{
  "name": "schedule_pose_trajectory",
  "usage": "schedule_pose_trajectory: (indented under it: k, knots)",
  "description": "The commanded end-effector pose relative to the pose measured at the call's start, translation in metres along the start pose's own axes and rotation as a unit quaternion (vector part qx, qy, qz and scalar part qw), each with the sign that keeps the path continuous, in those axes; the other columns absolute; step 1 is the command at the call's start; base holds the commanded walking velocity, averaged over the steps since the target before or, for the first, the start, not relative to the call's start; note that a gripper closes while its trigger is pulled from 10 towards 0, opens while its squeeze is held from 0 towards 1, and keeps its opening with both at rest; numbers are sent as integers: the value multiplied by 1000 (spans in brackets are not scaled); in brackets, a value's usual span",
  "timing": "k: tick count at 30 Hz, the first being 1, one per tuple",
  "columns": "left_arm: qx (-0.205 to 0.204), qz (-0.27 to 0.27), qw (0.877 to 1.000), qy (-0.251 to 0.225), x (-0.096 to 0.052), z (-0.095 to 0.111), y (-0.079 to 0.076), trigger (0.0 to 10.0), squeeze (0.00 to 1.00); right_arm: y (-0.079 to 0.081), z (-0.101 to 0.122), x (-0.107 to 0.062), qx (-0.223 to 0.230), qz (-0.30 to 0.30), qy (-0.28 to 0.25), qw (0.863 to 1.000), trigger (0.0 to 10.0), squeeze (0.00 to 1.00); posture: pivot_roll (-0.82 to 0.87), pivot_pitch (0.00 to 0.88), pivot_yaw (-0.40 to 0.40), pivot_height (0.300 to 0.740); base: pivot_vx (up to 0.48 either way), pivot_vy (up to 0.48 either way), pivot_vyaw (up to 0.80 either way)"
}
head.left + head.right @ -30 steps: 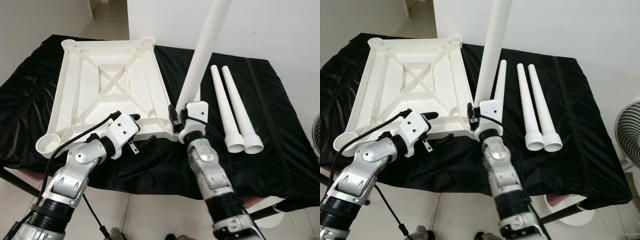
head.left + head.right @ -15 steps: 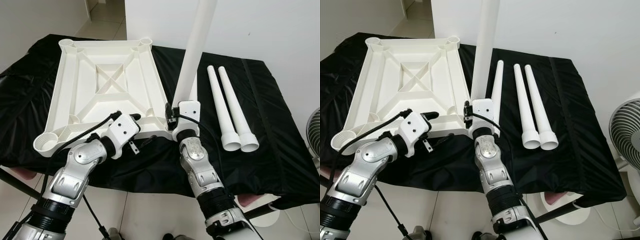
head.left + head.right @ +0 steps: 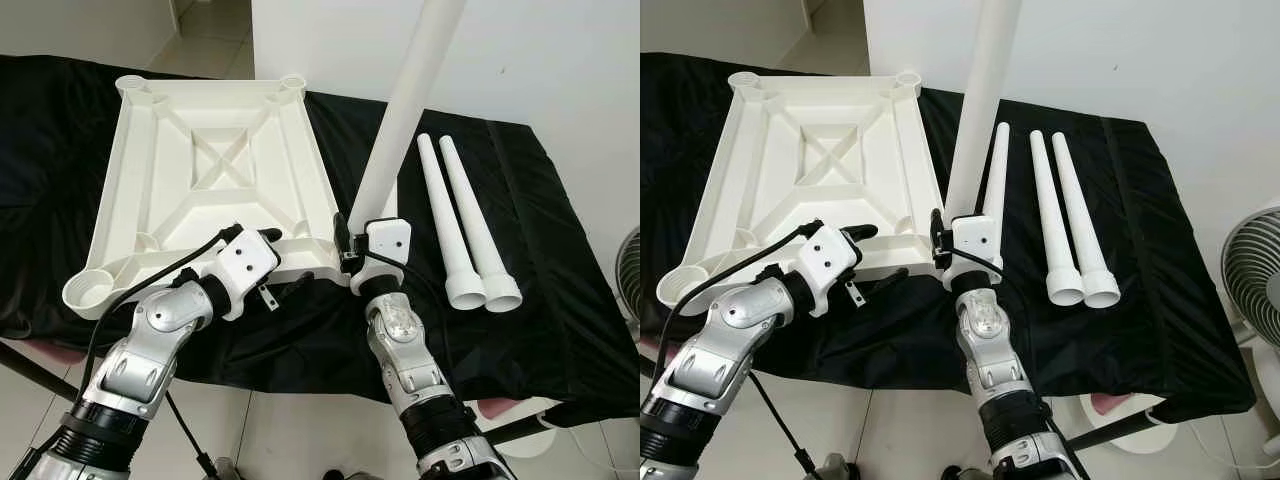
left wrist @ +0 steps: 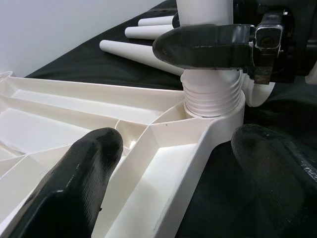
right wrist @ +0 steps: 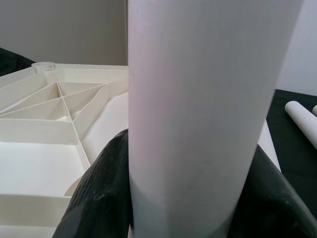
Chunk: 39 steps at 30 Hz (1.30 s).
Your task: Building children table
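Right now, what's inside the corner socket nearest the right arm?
The upright leg stands in that socket, threads still showing above its rim. The right pincer grips it. Its tip inside is hidden.

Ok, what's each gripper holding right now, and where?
Right gripper clamps the upright leg just above its threaded base. Left gripper straddles the tabletop rim, open.

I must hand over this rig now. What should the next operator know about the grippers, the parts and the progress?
Right gripper: shut on the upright leg, whose threaded end sits in the tabletop's near-right corner socket.
Left gripper: open, fingers straddling the tabletop's near rim.
Tabletop lies upside down on the black cloth.
Three spare legs lie to its right.
Left: seat this leg fully, then fit the three others.
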<state>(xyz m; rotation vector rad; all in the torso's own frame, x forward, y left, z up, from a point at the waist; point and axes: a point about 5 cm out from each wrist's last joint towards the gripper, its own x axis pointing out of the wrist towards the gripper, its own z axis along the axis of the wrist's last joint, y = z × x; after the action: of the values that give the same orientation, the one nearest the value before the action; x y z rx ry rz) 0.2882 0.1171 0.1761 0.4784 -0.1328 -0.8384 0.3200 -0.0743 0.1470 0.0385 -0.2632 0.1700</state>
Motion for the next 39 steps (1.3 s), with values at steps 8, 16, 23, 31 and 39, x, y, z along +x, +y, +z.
schedule_pose_trajectory:
  k: [8, 16, 23, 31, 39]
  knots:
    - [-2, -7, 1000, 2, 2, 0, -2, 10000, 0, -11, -37, -14, 8, -42, 92, 995, 10000, 0, 234, 114, -43, 740, 0, 0, 0]
    - [-1, -6, 1000, 3, 2, 1, 0, 10000, 0, -3, -40, -7, 7, -108, 85, 991, 10000, 0, 243, 124, -39, 740, 0, 0, 0]
    - [1, -4, 1000, 4, 0, 1, 2, 10000, 0, 8, -39, -5, 0, -92, 80, 992, 10000, 0, 251, 125, -42, 740, 0, 0, 0]
    - [0, 1, 1000, 5, 1, 1, 3, 10000, 0, 7, -39, -3, 2, -82, 64, 995, 10000, 0, 248, 126, -50, 740, 0, 0, 0]
    - [-2, 3, 1000, 1, 3, 2, 2, 10000, 0, -4, -27, 2, 10, -56, 23, 998, 10000, 1000, 237, 119, -55, 740, 0, 0, 0]
